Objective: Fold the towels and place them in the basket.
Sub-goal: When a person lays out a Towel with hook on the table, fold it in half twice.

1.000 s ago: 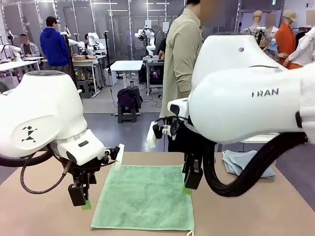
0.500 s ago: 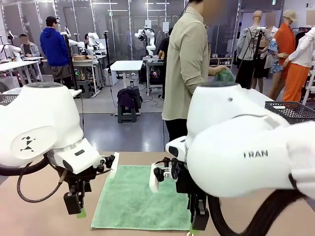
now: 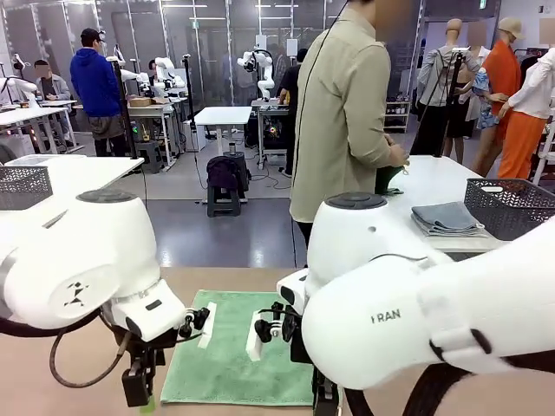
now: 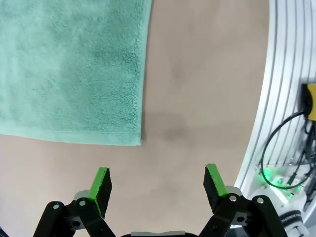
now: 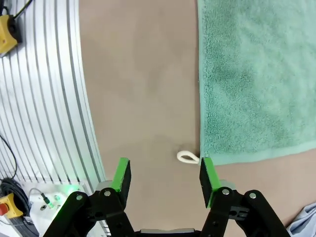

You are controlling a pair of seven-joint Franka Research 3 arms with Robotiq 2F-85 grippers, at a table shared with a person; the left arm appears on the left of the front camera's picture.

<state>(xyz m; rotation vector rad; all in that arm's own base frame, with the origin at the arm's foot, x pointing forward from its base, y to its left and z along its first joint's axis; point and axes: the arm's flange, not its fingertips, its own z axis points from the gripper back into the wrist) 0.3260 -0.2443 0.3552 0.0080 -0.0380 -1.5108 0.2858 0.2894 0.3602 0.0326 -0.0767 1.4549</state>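
1. Left gripper (image 4: 157,173): jaws spread, nothing held; mint-green towel (image 4: 74,64) lies flat on the table (image 4: 197,98), its corner just ahead of one fingertip.
2. Right gripper (image 5: 164,165): jaws apart, empty; white loop tag (image 5: 186,157) lies just ahead, between the fingertips; towel corner just beside one pad.

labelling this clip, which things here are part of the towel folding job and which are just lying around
Job:
- mint green towel, flat on the table
- folded blue-grey towels
- dark mesh basket beside them

Lying about:
- grey mesh basket, far left
- black bag in the background
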